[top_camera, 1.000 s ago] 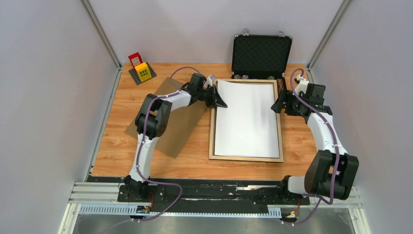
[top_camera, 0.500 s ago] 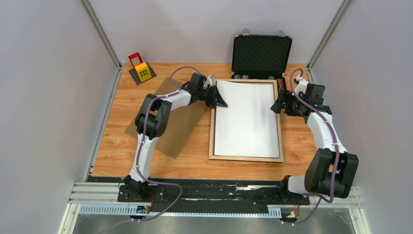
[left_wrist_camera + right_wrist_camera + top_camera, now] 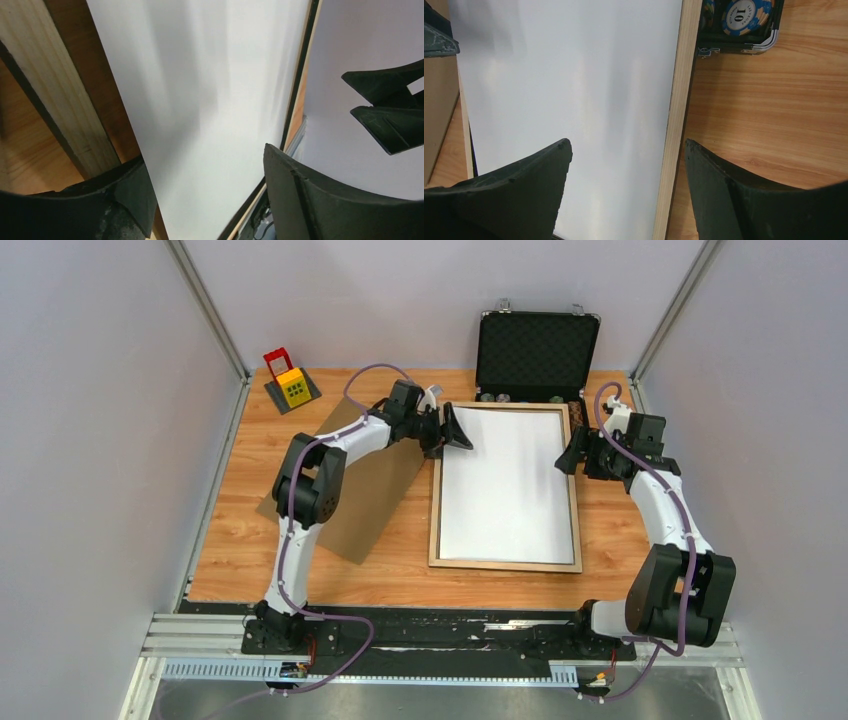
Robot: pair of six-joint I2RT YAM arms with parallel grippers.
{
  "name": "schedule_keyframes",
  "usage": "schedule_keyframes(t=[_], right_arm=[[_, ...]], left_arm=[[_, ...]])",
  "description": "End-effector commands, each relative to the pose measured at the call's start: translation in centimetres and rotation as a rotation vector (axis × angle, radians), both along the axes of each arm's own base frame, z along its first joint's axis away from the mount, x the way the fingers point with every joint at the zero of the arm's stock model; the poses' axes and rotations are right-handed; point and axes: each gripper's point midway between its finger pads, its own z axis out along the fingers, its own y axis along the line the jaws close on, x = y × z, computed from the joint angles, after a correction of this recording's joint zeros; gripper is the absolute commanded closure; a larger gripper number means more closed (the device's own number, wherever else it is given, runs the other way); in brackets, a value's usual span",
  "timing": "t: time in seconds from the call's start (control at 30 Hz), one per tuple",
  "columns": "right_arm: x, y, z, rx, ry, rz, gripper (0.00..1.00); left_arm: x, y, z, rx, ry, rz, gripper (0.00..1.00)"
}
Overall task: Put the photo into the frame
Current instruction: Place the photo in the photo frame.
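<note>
Fingers [image 3: 325, 210] apart on left gripper [image 3: 455, 430], right gripper [image 3: 570, 453], nothing held; photo [image 3: 508, 485] in frame [image 3: 505, 565] likely thin, floppy, slick: edge-pinch.

Right wrist camera: I read one legible mark. A poker chip [image 3: 739, 15] with a blue-and-tan edge and a white centre carries the number "10" in black. Small lettering arcs above the number, but it is too fine for me to read with certainty. The chip lies inside the black chip case [image 3: 769, 39], by its metal-edged corner. Left wrist and top views: nothing legible.
</note>
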Motion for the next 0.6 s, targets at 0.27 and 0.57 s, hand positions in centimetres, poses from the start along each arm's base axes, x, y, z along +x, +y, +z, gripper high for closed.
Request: schedule_keyframes(t=[0.27, 0.57], right_arm=[[0.5, 0.2, 1.1, 0.014, -0.046, 0.009, 0.19], [0.5, 0.3, 1.0, 0.016, -0.043, 0.011, 0.19]], left_arm=[[1.0, 1.0, 4.9, 0.075, -0.165, 0.014, 0.02], [1.2, 1.4, 6.7, 0.096, -0.219, 0.011, 0.0]])
